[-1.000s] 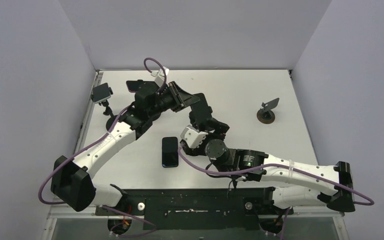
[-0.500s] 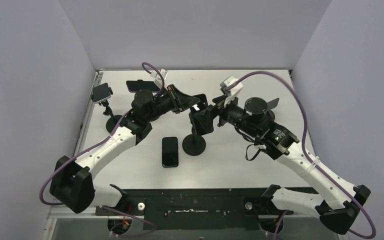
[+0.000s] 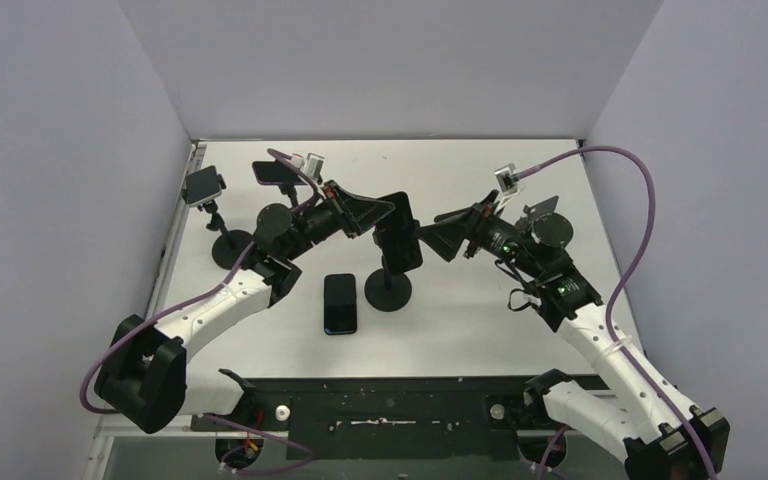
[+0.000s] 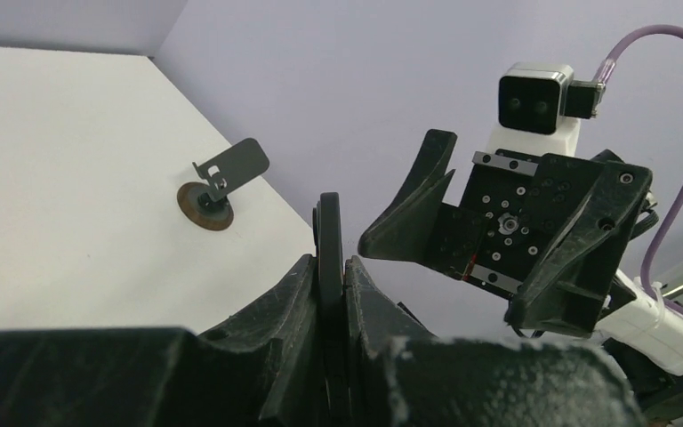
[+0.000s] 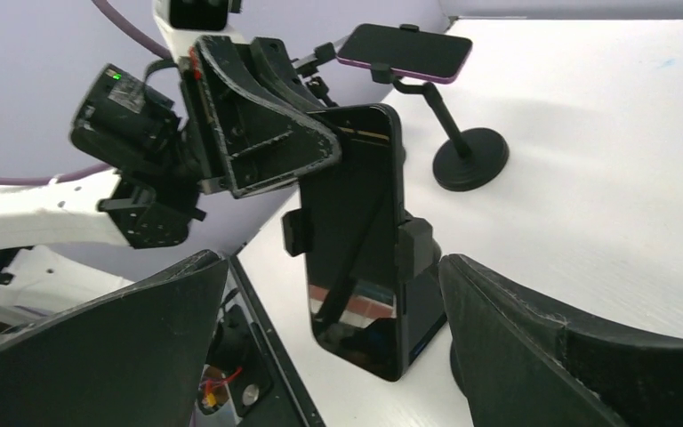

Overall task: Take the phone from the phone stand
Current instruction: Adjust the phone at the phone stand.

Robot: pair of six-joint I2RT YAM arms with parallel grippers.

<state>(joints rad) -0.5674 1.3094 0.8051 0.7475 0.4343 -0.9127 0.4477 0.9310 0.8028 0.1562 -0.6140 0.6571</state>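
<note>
A black phone (image 3: 398, 232) stands upright in the side clamps of a black phone stand (image 3: 388, 292) at the table's middle. My left gripper (image 3: 378, 212) reaches in from the left and is shut on the phone's upper edge. In the left wrist view the thin phone edge (image 4: 329, 240) sits pinched in the left gripper (image 4: 329, 264). My right gripper (image 3: 430, 238) hovers open just right of the phone, apart from it. The right wrist view shows the phone (image 5: 356, 222) facing my right gripper (image 5: 331, 267), with the stand's clamps (image 5: 413, 249) still around it.
Another dark phone (image 3: 340, 303) lies flat left of the stand. Two more stands carry phones at the far left (image 3: 203, 187) and back left (image 3: 278, 172). A small empty stand (image 4: 218, 182) sits at the right, half hidden by my right arm in the top view.
The right arm swung from the near centre up to the phone's right side and now faces it, open. The left gripper stayed shut on the phone's top.
</note>
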